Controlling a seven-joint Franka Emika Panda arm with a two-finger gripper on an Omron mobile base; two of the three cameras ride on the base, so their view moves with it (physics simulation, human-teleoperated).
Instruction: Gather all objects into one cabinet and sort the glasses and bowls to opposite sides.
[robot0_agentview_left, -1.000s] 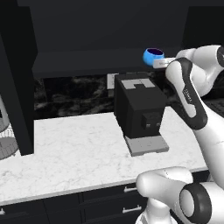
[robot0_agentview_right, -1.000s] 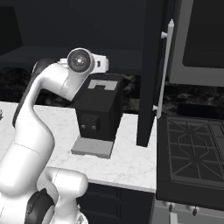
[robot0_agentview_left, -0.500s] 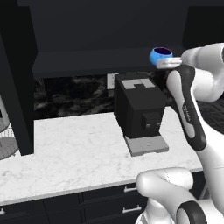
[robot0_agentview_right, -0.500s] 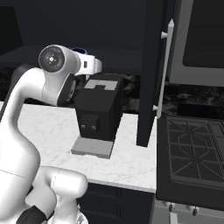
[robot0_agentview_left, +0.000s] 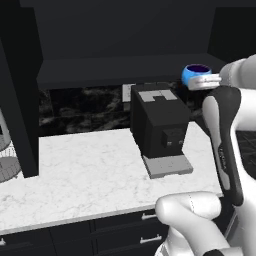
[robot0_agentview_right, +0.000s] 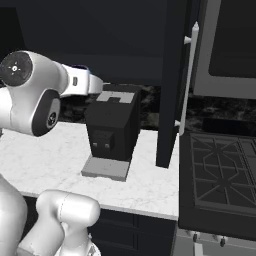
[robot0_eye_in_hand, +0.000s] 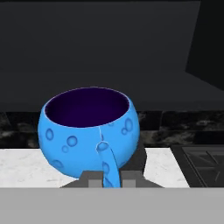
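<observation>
A squat bright-blue cup (robot0_agentview_left: 196, 73) with a dark inside hangs upright in the air, above the coffee machine's right rear corner and level with the front edge of the cabinet shelf (robot0_agentview_left: 115, 70). My gripper (robot0_agentview_left: 202, 83) is shut on the cup's handle. In the hand view the blue cup (robot0_eye_in_hand: 87, 127) fills the middle, and its handle runs down between my dark fingertips (robot0_eye_in_hand: 90, 178); my gripper (robot0_eye_in_hand: 109, 178) is shut there. Behind it opens the black cabinet (robot0_eye_in_hand: 109, 52). The bowl and the red and orange cups are out of view.
A boxy black coffee machine (robot0_agentview_left: 160, 125) stands on the white marble counter (robot0_agentview_left: 85, 170) under the cup. A wire basket (robot0_agentview_left: 7, 162) sits at the far left. An open cabinet door (robot0_agentview_right: 172, 75) with a long handle and a stove (robot0_agentview_right: 220, 175) lie to the right.
The arm has carried the blue cup to the right and slightly lower, closer to the right end of the cabinet shelf. The grip on the handle is unchanged.
</observation>
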